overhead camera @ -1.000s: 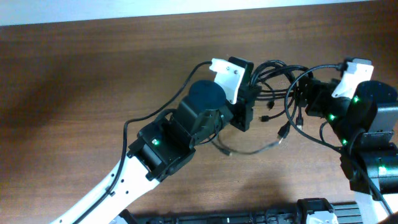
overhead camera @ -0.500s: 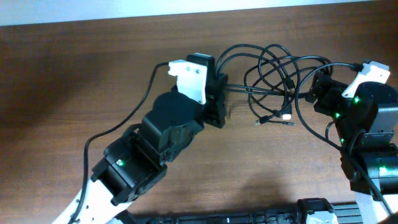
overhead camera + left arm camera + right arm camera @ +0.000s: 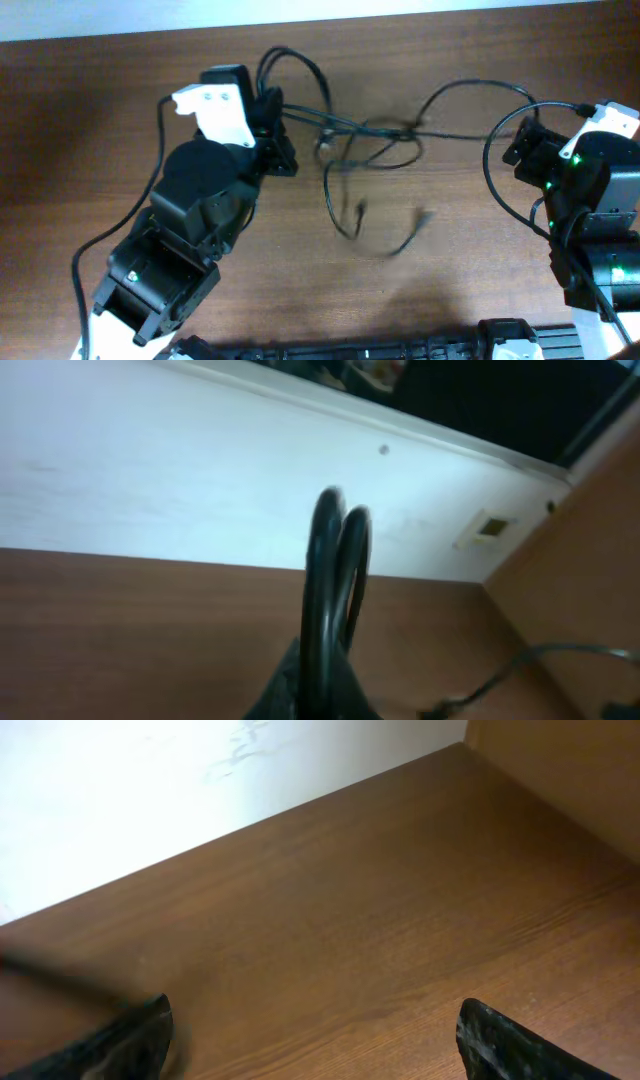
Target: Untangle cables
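The thin black cables (image 3: 372, 140) stretch across the middle of the wooden table, taut strands running from my left gripper towards the right arm, with loops and loose plug ends (image 3: 358, 210) hanging blurred below. My left gripper (image 3: 272, 135) is shut on the cables at the upper left. In the left wrist view a doubled cable loop (image 3: 335, 590) stands up from the closed jaws. My right gripper (image 3: 522, 145) is open at the right edge. The right wrist view shows its two fingertips (image 3: 312, 1040) wide apart over bare wood, nothing between them.
The white wall edge (image 3: 320, 10) runs along the table's far side. A thicker black wire (image 3: 500, 140) arcs from the right arm's body. The robot bases (image 3: 420, 350) sit along the near edge.
My left gripper has pulled the cables far to the left and towards the wall. The bundle has stretched out from a compact tangle. The right gripper now holds nothing.
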Robot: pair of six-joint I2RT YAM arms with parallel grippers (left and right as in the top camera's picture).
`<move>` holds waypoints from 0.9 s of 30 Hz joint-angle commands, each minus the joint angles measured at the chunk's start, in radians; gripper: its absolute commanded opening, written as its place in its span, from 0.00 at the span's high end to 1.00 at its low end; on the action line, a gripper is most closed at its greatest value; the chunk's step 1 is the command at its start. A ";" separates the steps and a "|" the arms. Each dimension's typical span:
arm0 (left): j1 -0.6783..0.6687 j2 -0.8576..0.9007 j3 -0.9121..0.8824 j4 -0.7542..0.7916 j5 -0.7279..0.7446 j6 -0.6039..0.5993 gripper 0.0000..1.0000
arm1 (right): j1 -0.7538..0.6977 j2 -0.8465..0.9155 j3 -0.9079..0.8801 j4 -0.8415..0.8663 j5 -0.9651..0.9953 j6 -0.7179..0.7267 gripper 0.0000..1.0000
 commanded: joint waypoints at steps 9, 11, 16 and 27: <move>0.022 -0.016 0.004 0.011 -0.035 0.014 1.00 | -0.009 -0.001 0.005 -0.048 0.027 0.014 0.05; 0.022 -0.011 0.004 0.019 -0.035 0.014 1.00 | -0.009 -0.001 0.005 -0.070 0.026 0.013 0.02; 0.022 -0.003 0.004 0.069 -0.035 0.014 0.93 | -0.009 -0.001 0.005 -0.125 0.025 0.013 0.00; 0.022 0.051 0.004 0.303 -0.035 0.063 0.27 | -0.009 0.000 0.005 -0.146 -0.093 0.013 0.01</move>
